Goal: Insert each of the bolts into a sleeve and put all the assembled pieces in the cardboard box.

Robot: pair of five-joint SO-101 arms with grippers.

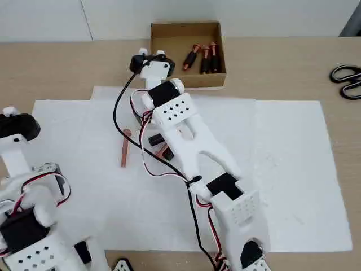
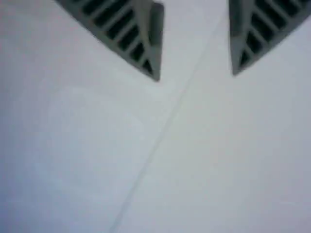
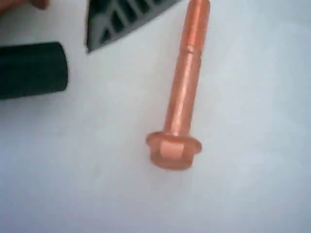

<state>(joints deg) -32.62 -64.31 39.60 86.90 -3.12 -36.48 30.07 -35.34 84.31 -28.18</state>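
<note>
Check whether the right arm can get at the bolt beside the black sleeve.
Probably yes: the bolt lies bare on the white sheet close under that arm's wrist, apart from the sleeve, nothing over it.

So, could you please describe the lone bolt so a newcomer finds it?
On the white sheet in front of the cardboard box, look left of the outstretched arm. The copper bolt lies alone there, bare, unlike the sleeved ones in the box.

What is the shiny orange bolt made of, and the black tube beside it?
The bolt looks like copper-coloured metal, perhaps only plated: it has a smooth sheen with bright streaks along the shank. The black sleeve looks matte, likely plastic or rubber; its dull surface leaves that open.
</note>
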